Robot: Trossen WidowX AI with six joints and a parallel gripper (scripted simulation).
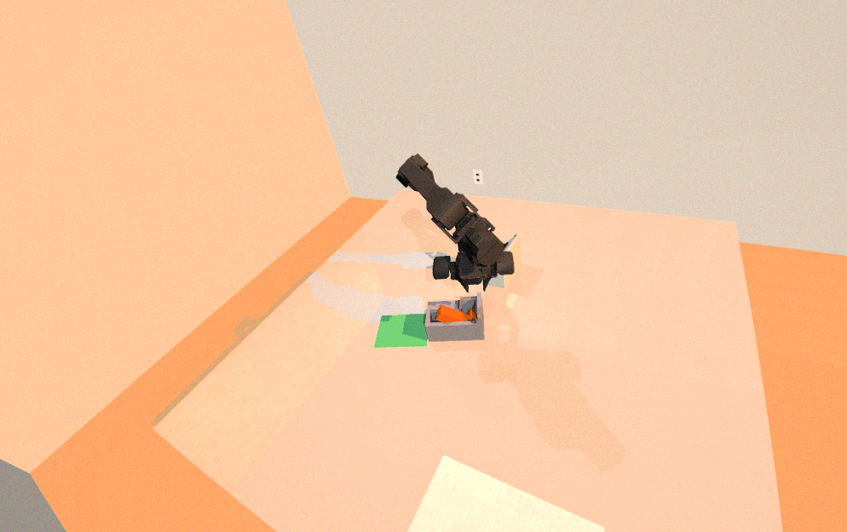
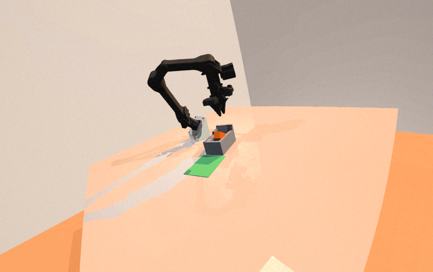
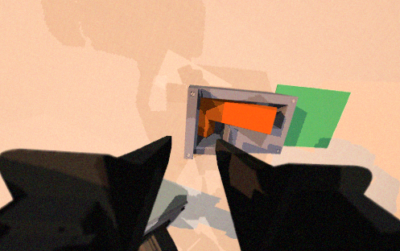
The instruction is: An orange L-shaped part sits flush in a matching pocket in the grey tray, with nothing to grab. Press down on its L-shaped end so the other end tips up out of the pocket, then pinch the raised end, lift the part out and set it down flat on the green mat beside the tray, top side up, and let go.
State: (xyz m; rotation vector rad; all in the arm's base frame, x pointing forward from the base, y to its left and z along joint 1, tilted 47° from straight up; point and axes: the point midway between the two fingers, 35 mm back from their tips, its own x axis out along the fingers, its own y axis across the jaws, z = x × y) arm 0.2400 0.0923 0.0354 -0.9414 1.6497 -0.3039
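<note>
The orange L-shaped part lies in the grey tray. It is tilted: its L-shaped end, away from the mat, is low and in shadow, and its plain end toward the mat is raised. The green mat lies bare beside the tray. My gripper is partly open with nothing between its fingers. It hangs above the tray, clear of the part, fingertips down. The underside of the part is hidden.
The pale arm base stands behind the tray. The tray's raised walls surround the part, and the wall at the L-shaped end stands higher. The arm's shadows fall across the table.
</note>
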